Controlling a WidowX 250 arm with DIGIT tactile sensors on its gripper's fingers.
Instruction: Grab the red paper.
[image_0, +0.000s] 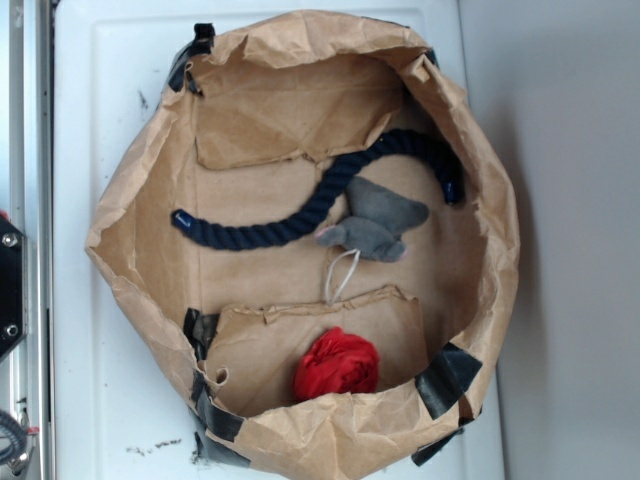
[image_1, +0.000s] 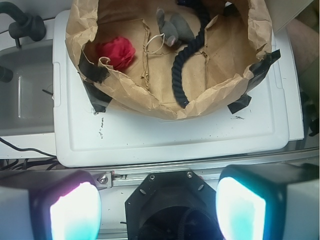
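The red paper (image_0: 337, 365) sits inside the brown paper bag (image_0: 150, 215), tucked in one corner close to the bag's wall and next to some black tape (image_0: 447, 374). A grey plush toy (image_0: 375, 222) and a dark blue rope (image_0: 300, 215) lie farther in, well apart from the paper. The bag rests on a white tabletop (image_1: 165, 137). In the wrist view the claw (image_1: 157, 207) is spread wide and holds nothing, and it is outside the bag, far from the paper. The paper looks very light, soft and crinkly, so it will likely squash when squeezed. It is not slippery and will not break. A good spot to grab is the puffy middle from above, though the bag wall may get in the way on one side.
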